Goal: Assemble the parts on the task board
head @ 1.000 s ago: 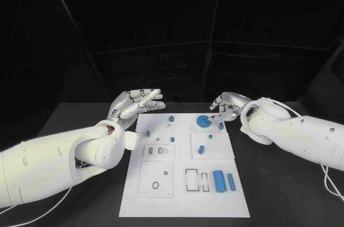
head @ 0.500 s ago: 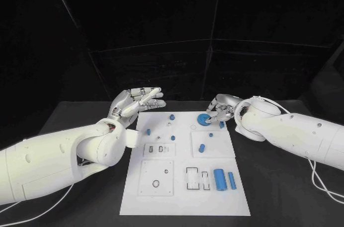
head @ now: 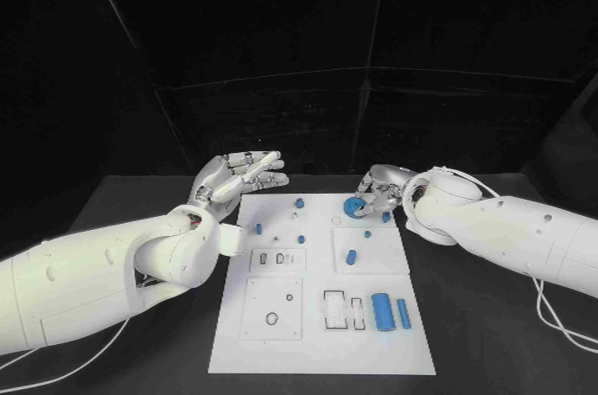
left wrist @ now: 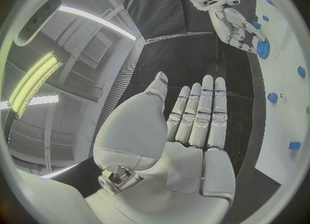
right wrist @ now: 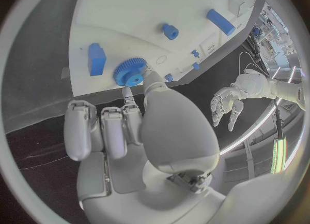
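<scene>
At the fingertips of your right hand (head: 384,190) sits the blue gear (head: 355,207), lying flat near the far edge of the white task board (head: 327,343); in the right wrist view the thumb and a fingertip close in on the gear (right wrist: 129,72), at or just beside its toothed rim, but whether they pinch it or only touch it cannot be told. Beside the gear, on the side away from your left hand, lies a small blue block (right wrist: 97,59); further from the fingers stand a short blue peg (right wrist: 170,31) and a longer blue bar (right wrist: 221,21). Your left hand (head: 239,177) is raised off the board's far corner, palm sideways, fingers straight and apart, holding nothing (left wrist: 194,125). Judged from its look, the gear is a light, stiff plastic piece; its teeth should give good purchase, so take it across the rim from opposite sides, not by the smooth hub. Being thin and flat on the board, it may slide before it lifts.
</scene>
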Controlling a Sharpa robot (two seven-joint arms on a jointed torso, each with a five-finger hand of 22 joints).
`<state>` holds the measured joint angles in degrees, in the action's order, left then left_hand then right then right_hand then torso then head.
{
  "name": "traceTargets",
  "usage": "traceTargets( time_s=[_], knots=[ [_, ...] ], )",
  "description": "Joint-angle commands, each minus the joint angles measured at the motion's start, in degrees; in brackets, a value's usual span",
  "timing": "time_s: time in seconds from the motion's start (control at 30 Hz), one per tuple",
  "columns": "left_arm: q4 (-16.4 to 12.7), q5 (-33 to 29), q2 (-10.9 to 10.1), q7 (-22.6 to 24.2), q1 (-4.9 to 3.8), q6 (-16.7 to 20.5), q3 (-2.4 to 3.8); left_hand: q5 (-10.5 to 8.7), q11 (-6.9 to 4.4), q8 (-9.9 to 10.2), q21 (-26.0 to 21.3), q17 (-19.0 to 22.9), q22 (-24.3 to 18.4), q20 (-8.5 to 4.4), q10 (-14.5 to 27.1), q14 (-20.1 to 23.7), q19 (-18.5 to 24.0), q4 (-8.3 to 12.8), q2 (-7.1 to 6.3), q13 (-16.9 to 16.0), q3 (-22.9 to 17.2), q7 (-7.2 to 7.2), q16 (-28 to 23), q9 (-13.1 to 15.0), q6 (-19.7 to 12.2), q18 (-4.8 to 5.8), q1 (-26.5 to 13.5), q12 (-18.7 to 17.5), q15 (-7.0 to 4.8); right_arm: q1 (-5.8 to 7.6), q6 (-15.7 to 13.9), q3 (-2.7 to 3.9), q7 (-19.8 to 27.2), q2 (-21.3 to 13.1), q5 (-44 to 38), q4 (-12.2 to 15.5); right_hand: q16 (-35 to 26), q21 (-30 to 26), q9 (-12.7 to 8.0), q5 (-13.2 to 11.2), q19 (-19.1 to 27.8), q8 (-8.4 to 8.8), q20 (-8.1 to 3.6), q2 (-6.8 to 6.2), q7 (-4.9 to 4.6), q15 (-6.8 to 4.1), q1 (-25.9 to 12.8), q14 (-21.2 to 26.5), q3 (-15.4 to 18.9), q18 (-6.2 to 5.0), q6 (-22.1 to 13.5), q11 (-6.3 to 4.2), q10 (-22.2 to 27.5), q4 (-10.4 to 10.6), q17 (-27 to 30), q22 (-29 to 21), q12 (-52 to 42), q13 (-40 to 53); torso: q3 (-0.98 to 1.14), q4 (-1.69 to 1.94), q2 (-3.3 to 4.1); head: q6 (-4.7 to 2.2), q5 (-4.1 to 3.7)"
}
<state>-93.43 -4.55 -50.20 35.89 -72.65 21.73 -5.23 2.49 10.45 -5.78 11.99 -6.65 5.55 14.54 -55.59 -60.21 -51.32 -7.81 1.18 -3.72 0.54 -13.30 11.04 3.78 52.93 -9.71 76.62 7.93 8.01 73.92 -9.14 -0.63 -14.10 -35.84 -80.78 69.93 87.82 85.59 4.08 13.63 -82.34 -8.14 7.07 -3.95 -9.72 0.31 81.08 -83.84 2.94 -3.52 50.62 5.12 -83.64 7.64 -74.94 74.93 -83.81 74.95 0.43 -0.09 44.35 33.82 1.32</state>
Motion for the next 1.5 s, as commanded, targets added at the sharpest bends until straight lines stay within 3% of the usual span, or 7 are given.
traceTargets(
  time_s=[0.03, 0.27, 0.53, 0.87, 1.13, 1.33, 1.5],
  knots=[
    [0.0, 0.3, 0.1, 0.3, -0.09, -0.8, 0.06, 0.25, 0.35, 0.2, -0.3, 0.1, -0.1, -0.02, -0.1, 0.1, -0.4, 0.4, 0.39, 0.1, 0.0, -0.48, -0.2, 0.0, 0.1, -0.71, 0.0, -0.2, 0.18, 0.1, 0.4, 0.04, -0.2, 0.3, -1.4, -0.1, 0.2, 0.3, -0.1, -0.3, -0.4, -0.39, -0.01, 0.36, -0.11, 0.41, 0.3, -5.1, 0.0, 1.2, 0.1, -0.2, -0.8, -0.4, -10.0, 5.0, -0.3, 6.8, 0.0, 0.05, 0.02, 0.04, -0.04],
    [0.0, 0.3, 0.1, 0.2, -0.09, -0.9, 0.06, 0.26, 0.35, 0.3, -0.4, 0.1, -0.1, -0.01, -0.1, 0.2, -0.4, 0.4, 0.41, 0.1, 0.0, -0.47, -0.3, 0.0, 0.1, -0.7, 0.0, -0.3, 0.2, 0.09, 0.6, 0.03, -0.4, 1.0, -2.4, -0.7, 0.4, 0.5, 0.0, -0.8, -0.7, -0.94, -0.01, 1.28, 0.02, 0.37, 0.6, -5.2, -0.4, 1.3, 1.0, -0.3, -1.0, -1.0, -10.2, 5.5, -0.6, 7.3, -0.01, 0.05, 0.0, 0.06, -0.07],
    [0.0, 0.3, 0.2, 0.1, -0.09, -1.0, 0.06, 0.26, 0.35, 0.3, -0.4, 0.1, -0.1, -0.01, -0.1, 0.2, -0.4, 0.4, 0.41, 0.1, 0.0, -0.47, -0.3, 0.0, 0.1, -0.7, 0.0, -0.3, 0.2, 0.03, 0.7, 0.02, -1.8, 1.3, -4.4, -1.0, 0.5, 1.0, 0.0, -4.7, -1.3, -1.78, -0.35, 4.11, 0.51, -0.04, 3.3, -5.2, -3.8, 1.48, 3.7, -0.79, -1.4, -3.3, -10.7, 6.4, -1.0, 8.0, 0.02, 0.06, 0.02, 0.23, -0.11],
    [-0.1, 0.3, 0.0, -0.1, -0.09, -1.1, 0.06, 0.26, 0.36, 0.3, -0.5, 0.1, -0.1, 0.0, -0.1, 0.2, -0.3, 0.5, 0.44, 0.0, 0.0, -0.48, -0.4, 0.0, 0.1, -0.7, 0.0, -0.3, 0.21, -0.04, 0.2, 0.01, -2.4, 1.2, -7.6, -0.3, 0.6, 1.2, -0.2, -4.6, -1.7, -1.42, -0.5, 4.05, 0.64, -0.18, 3.9, -5.3, -5.9, 1.63, 4.6, -0.94, -1.6, -4.9, -11.0, 7.0, -1.1, 8.3, 0.02, 0.05, 0.0, 0.36, -0.1],
    [-0.1, 0.3, 0.0, -0.2, -0.09, -1.3, 0.06, 0.25, 0.36, 0.3, -0.5, 0.1, -0.2, 0.01, -0.1, 0.3, -0.3, 0.5, 0.47, 0.0, 0.1, -0.48, -0.4, 0.0, 0.1, -0.7, -0.1, -0.3, 0.23, -0.16, -6.7, 0.02, -1.6, 0.4, -7.6, 3.5, 0.6, 1.9, -0.3, -0.4, -2.9, -0.94, -0.71, 3.76, 1.07, -0.44, 0.8, -5.2, -8.1, 2.01, 6.1, -1.36, -2.0, -4.4, -10.9, 8.7, -1.4, 8.8, 0.07, -0.04, -0.01, 0.34, 0.12],
    [-0.1, 0.3, -0.1, -0.3, -0.09, -1.6, 0.06, 0.25, 0.37, 0.3, -0.6, 0.1, -0.2, 0.02, -0.1, 0.3, -0.3, 0.5, 0.51, 0.0, 0.1, -0.48, -0.5, 0.0, 0.1, -0.69, -0.1, -0.3, 0.25, -0.15, -11.6, 0.07, -3.3, 0.7, -9.9, 7.6, 0.6, 2.3, -0.3, 0.9, -3.6, -0.63, -0.91, 3.54, 1.29, -0.66, -0.1, -5.2, -9.5, 2.23, 6.6, -1.52, -2.2, -4.3, -10.8, 9.7, -1.4, 8.9, -0.04, 0.14, 0.0, 0.25, -0.21],
    [-0.1, 0.3, 0.0, -0.4, -0.09, -1.7, 0.06, 0.25, 0.37, 0.3, -0.6, 0.1, -0.2, 0.02, -0.1, 0.3, -0.3, 0.5, 0.51, 0.0, 0.1, -0.48, -0.5, 0.0, 0.1, -0.69, -0.1, -0.3, 0.25, -0.14, -12.1, 0.1, -3.9, 2.0, -11.7, 9.4, 0.5, 2.4, -0.3, 1.1, -3.8, -0.37, -0.98, 3.43, 1.29, -0.71, -0.9, -5.2, -10.2, 2.31, 6.7, -1.55, -2.1, -4.0, -10.8, 10.0, -1.3, 8.8, 0.06, 0.21, 0.06, 0.23, -0.29]
  ],
)
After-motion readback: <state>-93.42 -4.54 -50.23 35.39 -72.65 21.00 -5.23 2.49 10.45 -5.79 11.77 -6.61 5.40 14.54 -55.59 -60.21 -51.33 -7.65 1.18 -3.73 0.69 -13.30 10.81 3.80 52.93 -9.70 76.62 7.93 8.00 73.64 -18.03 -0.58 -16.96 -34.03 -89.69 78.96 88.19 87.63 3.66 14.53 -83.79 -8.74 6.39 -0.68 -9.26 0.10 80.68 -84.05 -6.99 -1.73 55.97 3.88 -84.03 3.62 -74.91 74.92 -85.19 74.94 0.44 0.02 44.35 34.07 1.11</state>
